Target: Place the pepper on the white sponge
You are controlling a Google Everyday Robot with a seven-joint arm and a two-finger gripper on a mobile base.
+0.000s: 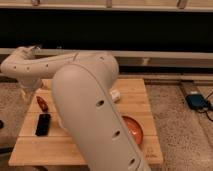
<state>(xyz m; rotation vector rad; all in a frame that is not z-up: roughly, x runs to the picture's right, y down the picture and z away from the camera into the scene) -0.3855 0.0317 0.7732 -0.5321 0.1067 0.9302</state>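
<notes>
- While the arm bends far to its left over the desk, the gripper hangs near the pepper.
- Whether it is clenched or released, I cannot tell.

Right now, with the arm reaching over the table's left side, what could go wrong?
The gripper hangs by the left edge of the table, just up-left of the pepper; an off-line descent could nudge it off. The black slab lies close in front of the pepper and could get bumped. The arm hides the white sponge, so the target cannot be checked here.
</notes>
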